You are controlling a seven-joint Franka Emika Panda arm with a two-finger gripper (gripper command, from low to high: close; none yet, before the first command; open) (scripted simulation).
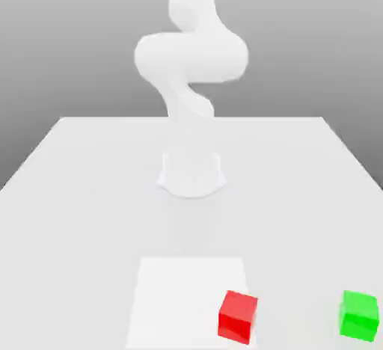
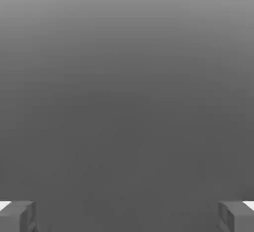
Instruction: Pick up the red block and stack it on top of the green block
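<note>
Nearest the exterior camera, the red block [image 1: 238,316] sits on the desk [image 1: 75,191] close to the near edge, on the corner of a paler square patch [image 1: 179,296]; the green block [image 1: 359,315] stands well apart from it, toward the near corner on the exterior view's right, wholly inside the frame; both rest flat and untouched. Arm [image 1: 191,57] is folded upright over its base [image 1: 191,173] at mid-desk, far from either cube; the pick has not begun. In the hand view the tool [image 2: 127,216] shows its two fingertips [image 2: 17,216] spread wide with nothing between them, so it is open and empty, facing blank grey background rather than the desk. Risks, as judged: the long reach to the near edge may bring the tool down off-centre, nudging the red block instead of straddling it; a skewed grasp would carry through to placement; the green block lies close to the desk corner, so a misaligned release could knock either cube off.
</note>
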